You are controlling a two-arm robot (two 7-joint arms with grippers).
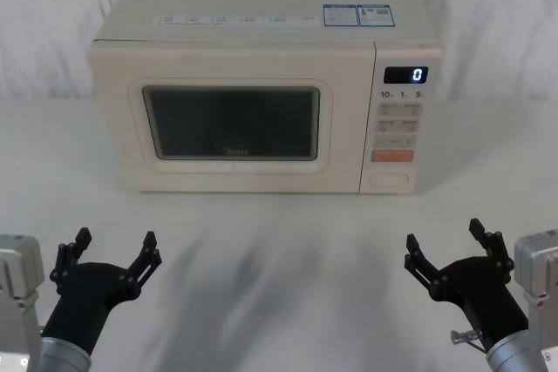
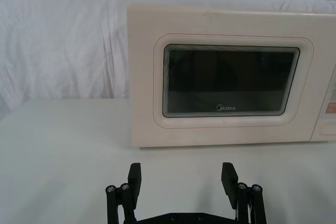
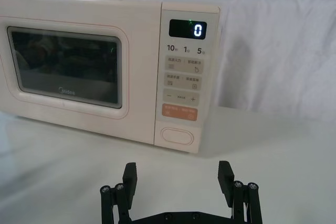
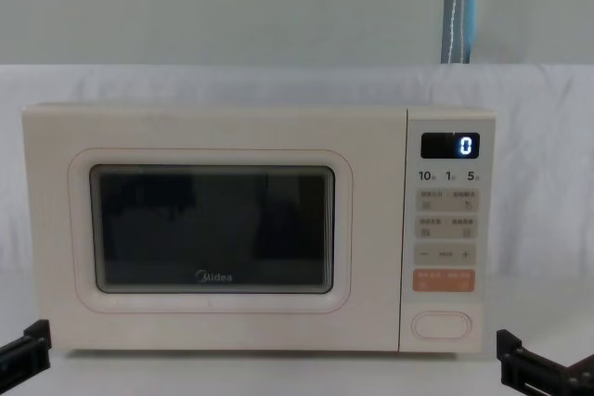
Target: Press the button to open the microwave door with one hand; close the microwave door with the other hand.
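Note:
The cream microwave point(image 1: 261, 32) stands at the back of the white table, its display showing 0. Its door point(image 1: 235, 176), with the dark window and Midea logo, sits flush and shut; the door point(image 2: 220, 124) point(image 3: 79, 3) point(image 4: 213, 331) looks the same in the other views. The plain oval button point(image 1: 389, 180) point(image 3: 177, 136) point(image 4: 442, 325) sits at the bottom of the control strip, under the orange key. My left gripper point(image 1: 115, 248) point(image 2: 181, 176) is open near the table's front left. My right gripper point(image 1: 444, 242) point(image 3: 178, 175) is open at the front right. Both are well short of the microwave, touching nothing.
White cloth covers the table point(image 1: 279, 250) and drapes the wall behind. A wide bare stretch of table lies between the grippers and the microwave's front. A blue-grey pole point(image 4: 458, 6) rises behind the microwave on the right.

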